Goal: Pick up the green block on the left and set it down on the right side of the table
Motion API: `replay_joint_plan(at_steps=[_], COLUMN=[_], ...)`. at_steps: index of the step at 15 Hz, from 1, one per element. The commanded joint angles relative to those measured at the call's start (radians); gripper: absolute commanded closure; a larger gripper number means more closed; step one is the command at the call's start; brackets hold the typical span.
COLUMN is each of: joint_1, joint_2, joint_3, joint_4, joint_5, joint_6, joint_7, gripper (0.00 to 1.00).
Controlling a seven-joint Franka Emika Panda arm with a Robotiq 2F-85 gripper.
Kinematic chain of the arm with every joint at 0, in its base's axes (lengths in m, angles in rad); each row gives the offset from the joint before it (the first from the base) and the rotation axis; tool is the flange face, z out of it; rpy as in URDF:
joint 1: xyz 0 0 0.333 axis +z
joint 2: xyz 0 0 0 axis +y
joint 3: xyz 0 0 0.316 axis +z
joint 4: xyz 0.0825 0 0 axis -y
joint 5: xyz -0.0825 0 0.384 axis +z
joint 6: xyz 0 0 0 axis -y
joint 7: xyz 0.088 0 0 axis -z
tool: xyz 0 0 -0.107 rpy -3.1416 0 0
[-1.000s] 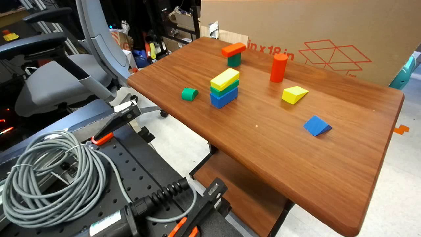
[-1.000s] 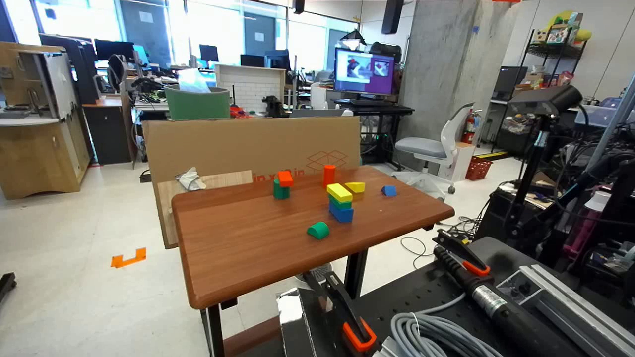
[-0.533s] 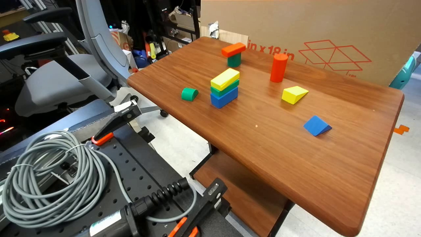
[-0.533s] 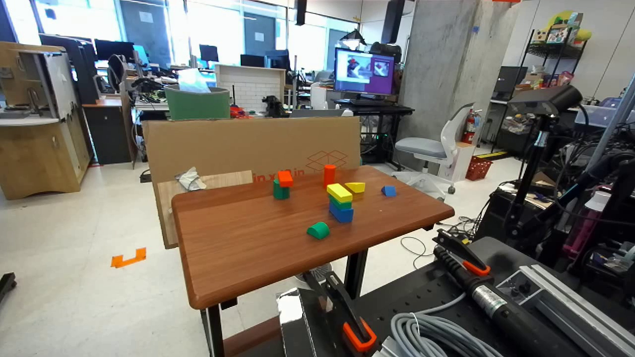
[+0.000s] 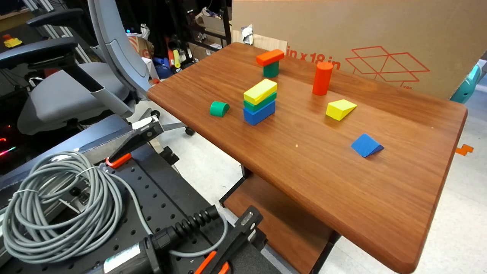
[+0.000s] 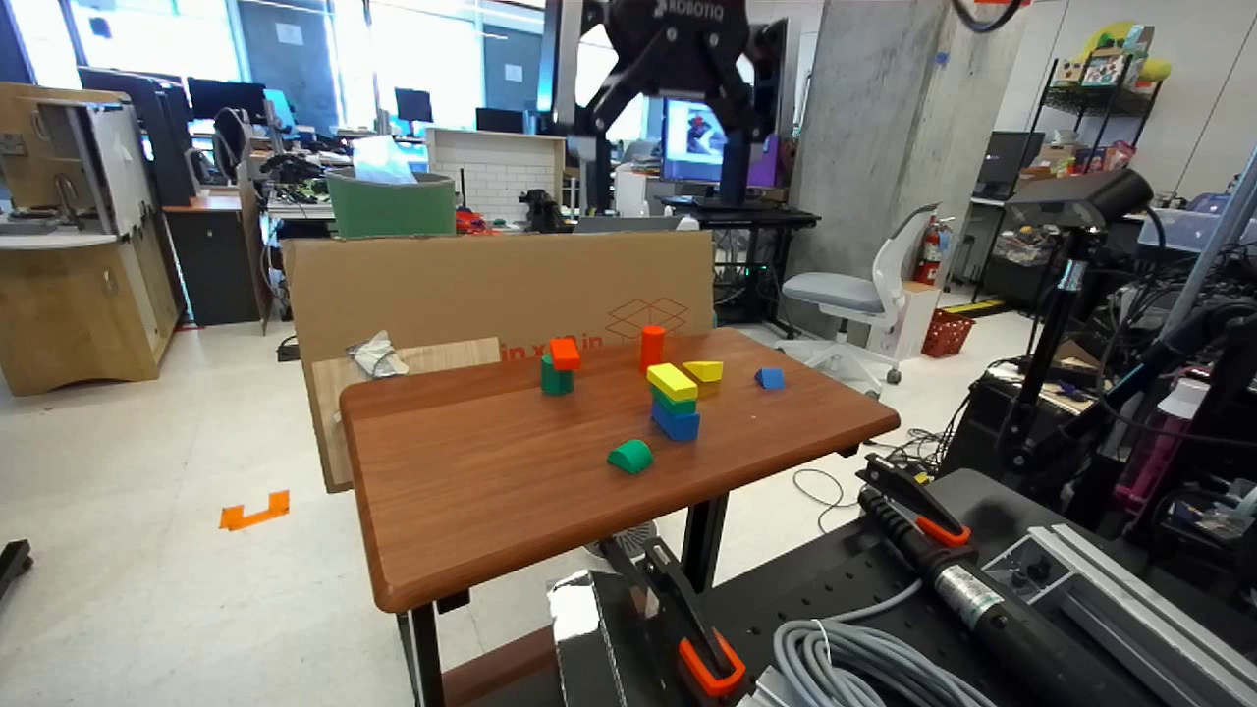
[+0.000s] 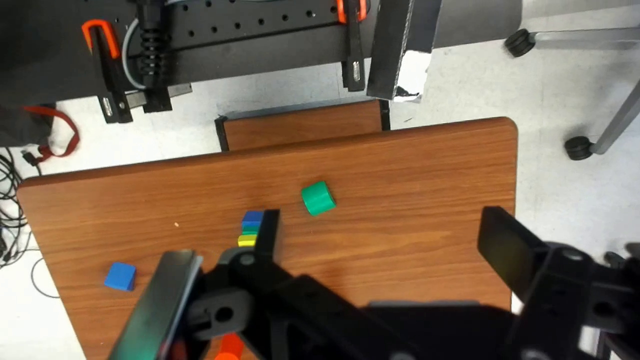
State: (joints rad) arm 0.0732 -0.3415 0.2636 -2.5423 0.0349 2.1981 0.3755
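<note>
High toward twelve o'clock in an exterior view, the gripper (image 6: pixel 666 187) hangs with its fingers spread wide. The green block (image 5: pixel 219 109) rests on the table (image 5: pixel 323 171) in an exterior view, toward ten o'clock from the table's middle; the stack (image 5: pixel 260 102), yellow over green over blue, stands near it at three o'clock. From the stack, the cylinder (image 5: pixel 322 78) stands upright at two o'clock, the yellow wedge (image 5: pixel 339 110) lies at three and the blue wedge (image 5: pixel 365 145) at four.
</note>
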Motion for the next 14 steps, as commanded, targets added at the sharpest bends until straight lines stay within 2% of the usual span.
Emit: replay_joint_plan(at_steps=[1,7,10,14], joint_1=[-0.012,0.001,0.024,0.052], joint_2=[0.190,0.436,0.533,0.636], joint_3=[-0.018,-0.089,-0.122,-0.153], joint_4=[0.058,0.153,0.213,0.274], joint_5=[-0.106,-0.279,-0.320,-0.368], joint_6=[0.103,0.155,0.139,0.143], joint_7=[-0.034,-0.022,-0.032,-0.107], gripper=[0.00,0.00,0.00,0.00])
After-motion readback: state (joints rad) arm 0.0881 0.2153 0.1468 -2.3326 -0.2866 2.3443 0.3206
